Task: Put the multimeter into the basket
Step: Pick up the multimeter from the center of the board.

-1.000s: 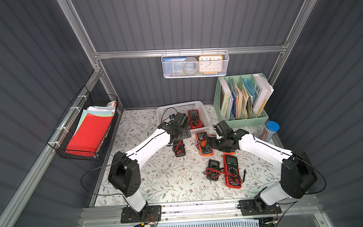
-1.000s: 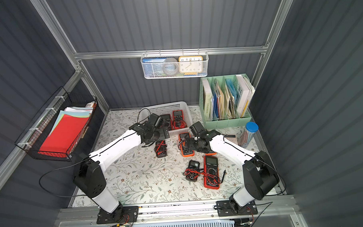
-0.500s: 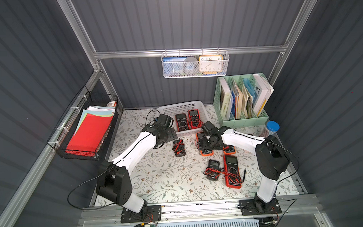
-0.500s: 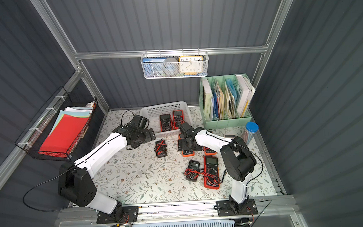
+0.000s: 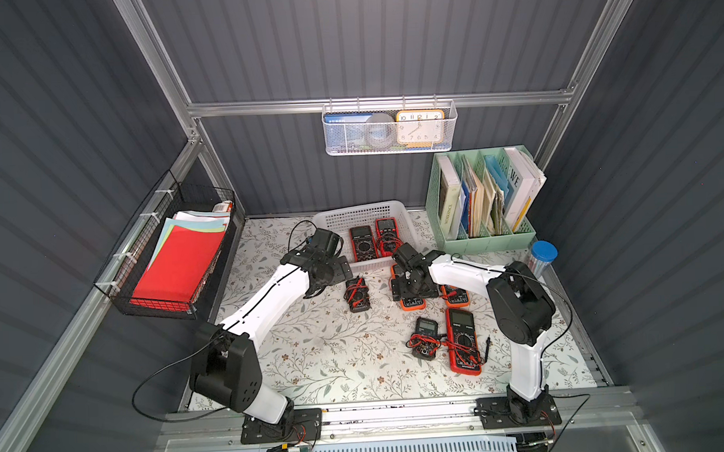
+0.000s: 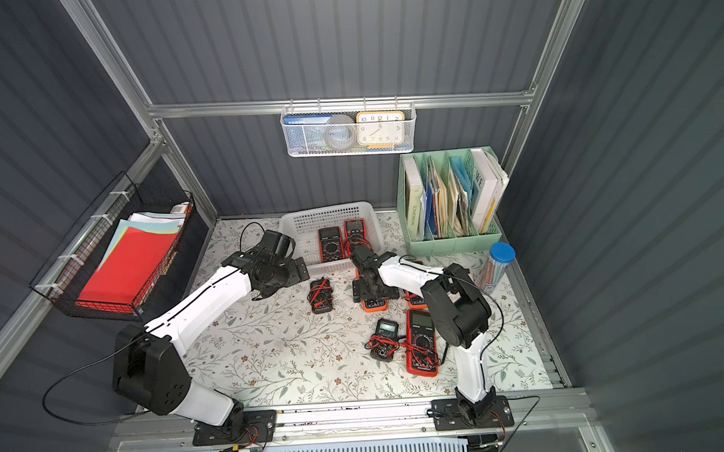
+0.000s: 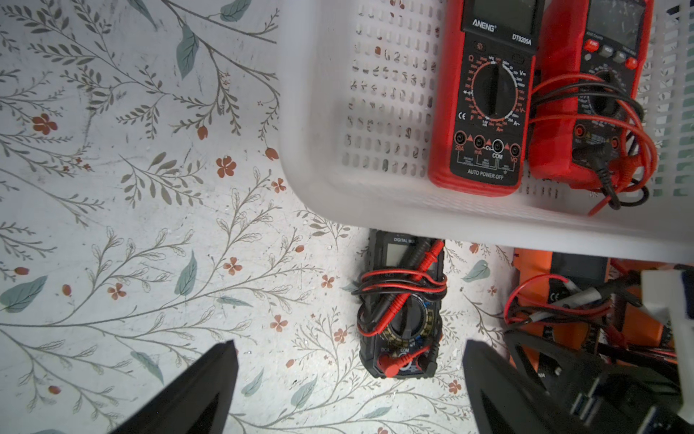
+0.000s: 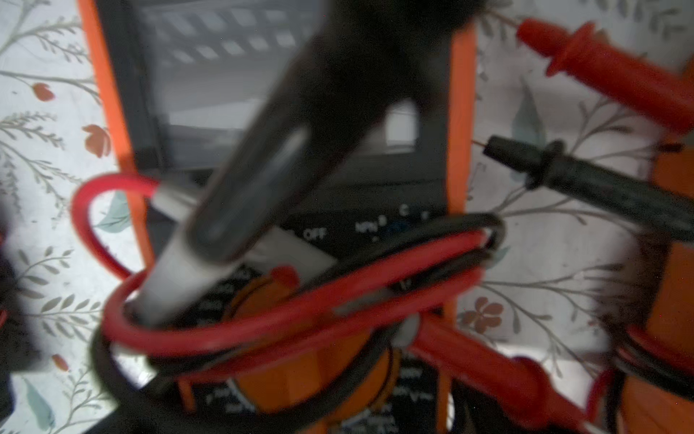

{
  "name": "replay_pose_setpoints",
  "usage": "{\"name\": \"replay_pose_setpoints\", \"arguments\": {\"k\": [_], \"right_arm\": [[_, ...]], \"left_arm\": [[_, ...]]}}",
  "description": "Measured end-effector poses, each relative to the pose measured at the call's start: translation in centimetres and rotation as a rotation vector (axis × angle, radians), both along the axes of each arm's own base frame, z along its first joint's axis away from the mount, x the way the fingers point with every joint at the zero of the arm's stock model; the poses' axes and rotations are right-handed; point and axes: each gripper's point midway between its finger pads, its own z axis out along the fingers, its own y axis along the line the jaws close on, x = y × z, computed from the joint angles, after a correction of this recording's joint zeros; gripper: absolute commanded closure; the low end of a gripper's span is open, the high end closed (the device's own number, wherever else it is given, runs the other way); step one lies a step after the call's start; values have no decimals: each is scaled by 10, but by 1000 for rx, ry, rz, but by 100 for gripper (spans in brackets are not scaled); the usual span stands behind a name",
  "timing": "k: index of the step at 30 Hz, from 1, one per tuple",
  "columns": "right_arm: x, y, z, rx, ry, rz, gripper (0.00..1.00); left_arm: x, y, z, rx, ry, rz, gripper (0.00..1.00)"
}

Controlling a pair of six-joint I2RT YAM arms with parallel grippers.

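The low white basket (image 5: 362, 213) (image 6: 329, 215) (image 7: 375, 210) stands at the back of the table and holds two red multimeters (image 5: 362, 243) (image 7: 484, 94), side by side. My left gripper (image 5: 338, 270) (image 7: 349, 390) hangs open and empty over the mat just left of the basket's near corner. A small black multimeter (image 5: 356, 294) (image 7: 400, 312) wrapped in its leads lies just ahead of it. My right gripper (image 5: 414, 289) (image 6: 375, 293) is low over an orange multimeter (image 5: 412, 304) (image 8: 285, 180) on the mat in front of the basket, jaws wide on either side of it.
A second orange multimeter (image 5: 456, 296), a small black one (image 5: 426, 336) and a large red one (image 5: 464, 341) lie at the right front. A green file holder (image 5: 483, 198) and a blue-lidded jar (image 5: 543, 256) stand at the back right. A black wire basket (image 5: 175, 258) hangs on the left wall.
My left gripper has left a red multimeter in the basket and drawn back to the left. My right gripper has swung left and come down over the orange multimeter.
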Motion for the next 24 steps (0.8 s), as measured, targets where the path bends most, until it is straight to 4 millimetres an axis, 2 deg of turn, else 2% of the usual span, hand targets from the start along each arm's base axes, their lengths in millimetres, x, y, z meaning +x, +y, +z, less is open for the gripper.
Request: {"name": "replay_pose_setpoints", "arguments": {"k": [14, 20, 24], "right_arm": [[0, 3, -2, 12, -3, 15, 29], [-26, -10, 3, 8, 26, 23, 40], [-41, -14, 20, 27, 18, 30, 43]], "left_arm": [[-4, 1, -7, 2, 16, -1, 1], [-5, 3, -6, 1, 15, 5, 1], [-5, 4, -7, -4, 16, 11, 1]]}}
